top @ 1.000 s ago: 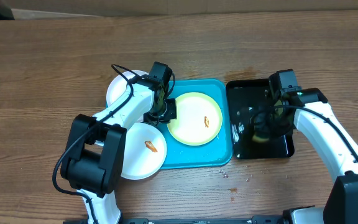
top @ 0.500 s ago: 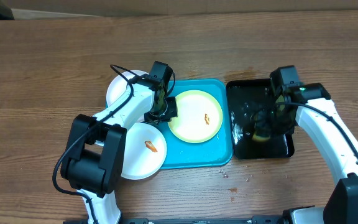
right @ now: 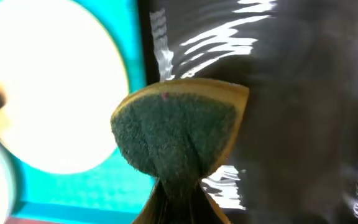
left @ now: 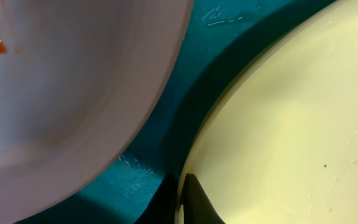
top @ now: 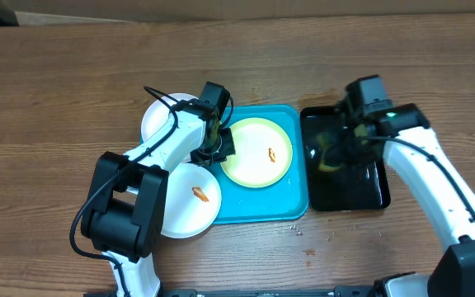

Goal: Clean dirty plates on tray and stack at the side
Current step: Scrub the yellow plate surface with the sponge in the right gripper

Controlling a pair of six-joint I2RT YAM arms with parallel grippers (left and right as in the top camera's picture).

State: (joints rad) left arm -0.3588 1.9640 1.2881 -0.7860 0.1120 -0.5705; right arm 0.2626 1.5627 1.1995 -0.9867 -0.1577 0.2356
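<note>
Turquoise tray [top: 258, 208] mid-table, w/ raised rim. Green-rim plate [top: 250, 162] flat-ish inside it, twd the tray's right half, small orange smear [top: 272, 155] right of its centre. Near white plate [top: 193, 211] at tray's front-left corner, partly over the rim, rest on the wood table [top: 56, 99]; orange-brown smear [top: 199, 195] on it too. Far white plate [top: 155, 124] off the tray's back-left corner, mostly hidden under the L arm; no smear visible from overhead.

L gripper [top: 219, 144] at left edge of the green-rim plate, pinched on its rim. In L wrist view two dark fingertips [left: 194, 202] seen, one each side of the plate's edge; broad shadow on the tray underneath, so that edge looks a bit raised. Same view: white plate top-left w/ a smear at the corner, apart from the green-rim one, strip of tray btwn them.

R gripper [top: 340, 153] over black tray [top: 361, 191], which sits just right of the turquoise one and looks wet, shiny streaks on it. Jaws clamped on sponge [right: 176, 130]: dark green scrub face twd camera, yellow backing behind, squeezed to a fold where gripped. Sponge above the black tray's left part, near the turquoise rim; lifted clear of the surface.
</note>
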